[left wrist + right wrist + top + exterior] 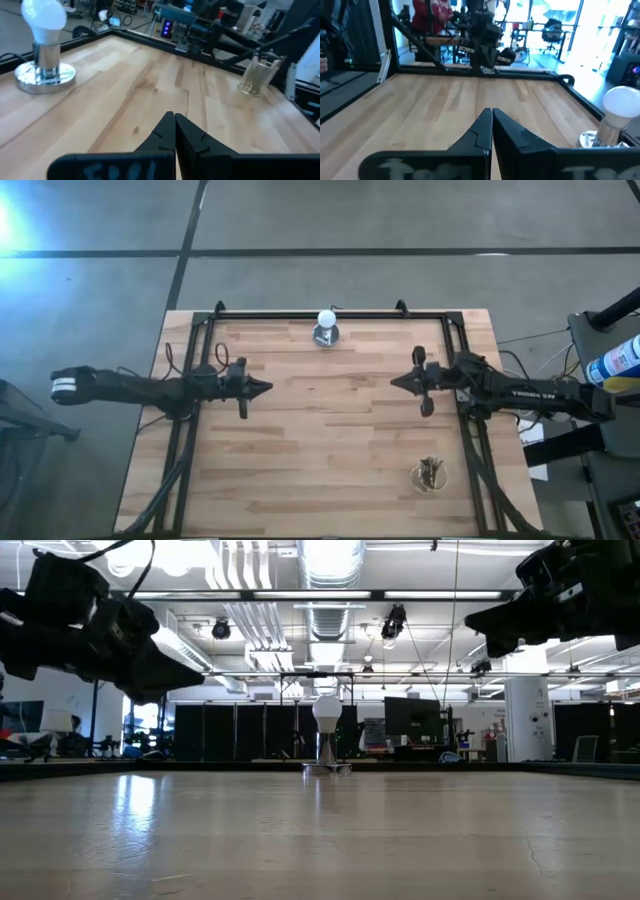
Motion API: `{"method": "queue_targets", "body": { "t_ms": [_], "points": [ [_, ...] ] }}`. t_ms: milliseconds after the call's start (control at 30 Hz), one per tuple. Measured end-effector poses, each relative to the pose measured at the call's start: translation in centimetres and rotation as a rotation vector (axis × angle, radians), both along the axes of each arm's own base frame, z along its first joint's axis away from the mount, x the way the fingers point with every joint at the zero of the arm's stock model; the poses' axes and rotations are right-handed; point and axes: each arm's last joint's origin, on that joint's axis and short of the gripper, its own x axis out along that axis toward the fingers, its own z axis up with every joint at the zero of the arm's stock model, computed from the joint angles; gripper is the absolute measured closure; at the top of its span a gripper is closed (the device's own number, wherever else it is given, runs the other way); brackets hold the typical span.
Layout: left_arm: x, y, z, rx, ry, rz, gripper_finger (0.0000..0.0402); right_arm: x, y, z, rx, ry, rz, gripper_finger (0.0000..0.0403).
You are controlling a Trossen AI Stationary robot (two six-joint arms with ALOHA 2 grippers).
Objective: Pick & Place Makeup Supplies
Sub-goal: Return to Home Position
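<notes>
Left pincer [266,388]: closed, fingers pressed together, nothing in it. It hangs above the desk [330,450] on the left side, tip pointing at the middle. Right pincer [396,381]: also closed and empty, mirrored on the right side, tip pointing back at the left one. The two are well apart, with bare wood between them. Both wrist views confirm it: fingers meet at the tip, no brush pinched.

Makeup brushes [431,469]: bunched upright in the gold holder [415,477] near the right front corner of the desk, close to the right arm's side of the frame. The left wrist view shows handles sticking out above the rim. I see no loose brushes on the wood, so by my read the sorting is done and only the retreat to rest pose is left.

Risks from here, as a judgement:
- The holder looks light and top-heavy with that bundle. The right arm's base and cables run just beside it, so a low or wide swing on retract could clip it and spill the lot.
- White ball lamp [326,328] stands at the far edge, centre. It has a short stem on a wide base, and a forward drift by either arm could knock it over.
- The tips face each other, so any inward move by both at once risks contact.
</notes>
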Motion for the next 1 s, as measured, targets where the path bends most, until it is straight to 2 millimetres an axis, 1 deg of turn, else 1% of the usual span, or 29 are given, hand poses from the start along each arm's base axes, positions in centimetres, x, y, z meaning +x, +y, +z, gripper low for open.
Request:
{"method": "queue_targets", "body": {
  "t_ms": [233, 467, 567, 633, 800, 1000],
  "points": [
    [-1.0, -0.2, 0.6, 0.029, -0.014, -0.001, 0.0402, -1.3, -0.1, -1.2, 0.004, -0.033, -0.032, 0.0395],
    [-2.1, -0.2, 1.1, 0.057, -0.036, 0.047, 0.0401, -2.4, -0.4, -2.6, 0.044, -0.053, -0.068, 0.0395],
    [-2.5, -0.2, 1.3, 0.061, -0.055, 0.056, 0.0402, -2.7, -0.5, -2.6, 0.054, -0.061, -0.091, 0.0395],
    [-2.8, -0.3, 1.5, 0.064, -0.068, 0.071, 0.0401, -2.9, -0.5, -2.4, 0.048, -0.079, -0.127, 0.0395],
    [-3.6, -0.1, 1.5, 0.077, -0.071, 0.154, 0.0402, -3.4, -0.8, -2.1, 0.034, -0.113, -0.290, 0.0395],
    [-4.4, -0.1, 1.6, 0.082, -0.092, 0.209, 0.0402, -3.9, -0.8, -2.6, 0.038, -0.079, -0.443, 0.0395]
  ]
}}
